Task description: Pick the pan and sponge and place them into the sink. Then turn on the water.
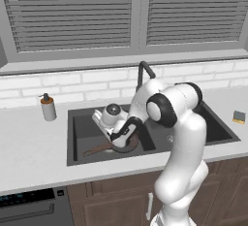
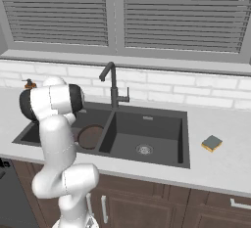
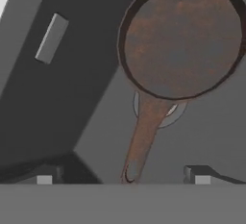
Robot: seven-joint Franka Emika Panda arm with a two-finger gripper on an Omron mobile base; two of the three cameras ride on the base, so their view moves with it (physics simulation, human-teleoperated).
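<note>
**A:** Where is everything right now?

**B:** The pan (image 3: 180, 40) lies flat on the floor of the left basin of the sink (image 2: 184, 139), its long handle reaching over the round drain. The gripper (image 3: 122, 175) hangs just above the handle's end with its jaws spread apart, holding nothing. The sponge (image 2: 212, 143) sits on the bench to the right of the sink, well apart from the arm.

**A:** What could go wrong from here?

**B:** My guess: lifting out of the basin, the gripper could clip the handle and shove the pan. The arm must then swing right past the faucet (image 2: 113, 82), and could strike it. The sponge is small and flat, so a shallow pinch may slip off it.

**A:** And the count?

**B:** One pan, one sponge, one faucet, one sink with two basins, one soap dispenser (image 1: 48, 107) on the left. No water is running.
</note>
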